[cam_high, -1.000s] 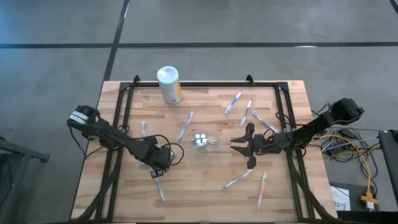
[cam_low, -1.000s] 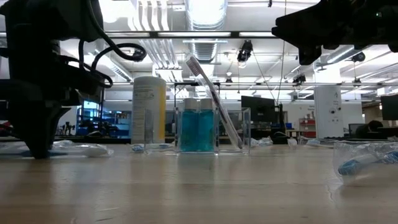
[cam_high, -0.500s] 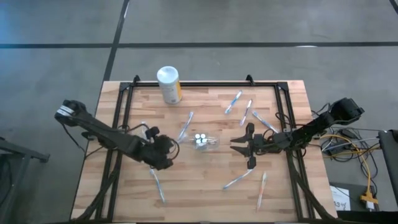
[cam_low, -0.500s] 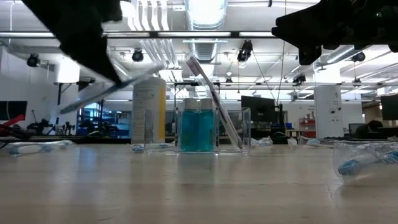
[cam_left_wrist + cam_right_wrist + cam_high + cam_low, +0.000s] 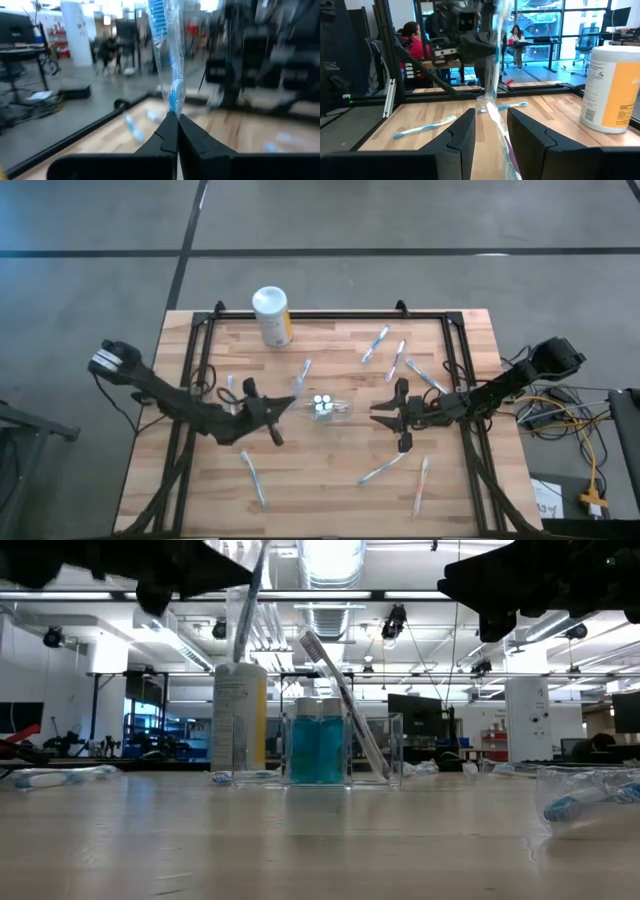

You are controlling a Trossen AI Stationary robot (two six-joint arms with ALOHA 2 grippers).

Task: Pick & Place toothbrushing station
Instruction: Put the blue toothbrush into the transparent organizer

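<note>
The clear cup stands mid-table with teal tubes and a leaning toothbrush in it. My left gripper hovers just left of the cup, high above the table, shut on a wrapped toothbrush. My right gripper waits right of the cup, also raised. Its fingers stand apart and level, and I see nothing held between them. Several more wrapped toothbrushes lie flat on the table. My left gripper pinches the wrapped toothbrush's handle between its two shut fingers. The fingers lie level, come from the table's left and cross the handle. The toothbrush stands nearly upright, bristle end up. Its lower end hangs below the fingers, clear of the table.
A white canister with a yellow label stands at the far edge, left of centre. Loose toothbrushes lie at the far right, near right and near left. A black frame runs along the table's sides.
My left gripper has risen from the table's near left and gone toward the cup. It has tipped from pointing down to level and rolled. The toothbrush in its fingers came up off the table and swung from lying flat to nearly upright.
</note>
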